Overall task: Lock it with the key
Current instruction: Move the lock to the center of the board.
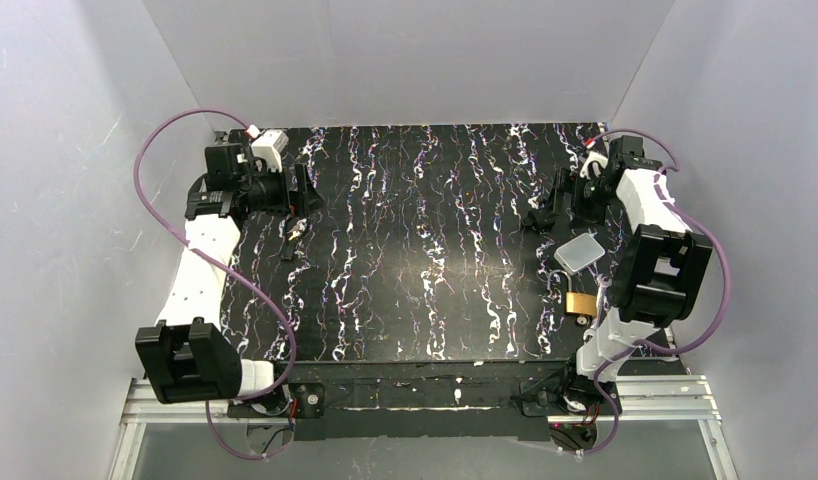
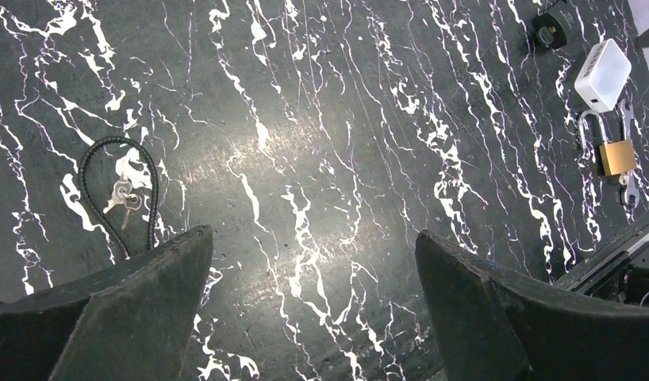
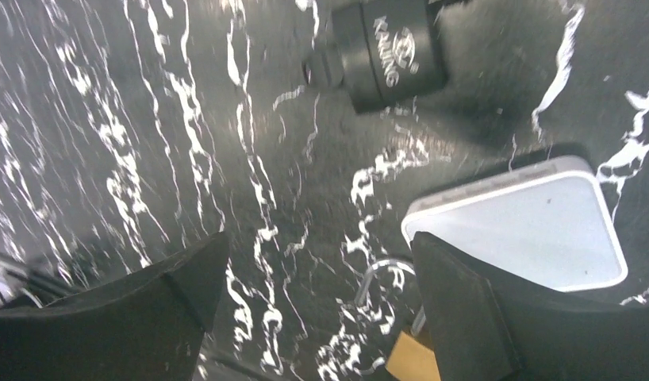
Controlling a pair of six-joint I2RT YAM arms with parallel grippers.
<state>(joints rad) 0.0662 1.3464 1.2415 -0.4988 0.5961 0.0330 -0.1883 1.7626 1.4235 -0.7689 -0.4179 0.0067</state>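
Observation:
The brass padlock (image 1: 580,302) with a silver shackle lies near the table's right front edge. It also shows in the left wrist view (image 2: 616,156). In the right wrist view (image 3: 407,359) it lies low in the frame beside my right finger. The keys (image 2: 123,197) lie on a black cable loop at the left, and show as small silver bits in the top view (image 1: 297,228). My left gripper (image 1: 307,193) (image 2: 313,262) is open and empty above the table, right of the keys. My right gripper (image 1: 547,205) (image 3: 317,270) is open and empty, above the table by the black lock.
A white box (image 1: 580,252) (image 3: 528,226) lies just beyond the brass padlock. A black cylindrical lock (image 3: 389,51) (image 2: 553,28) lies farther back on the right. A silver wrench-like piece (image 2: 629,171) lies against the padlock. White walls enclose the table.

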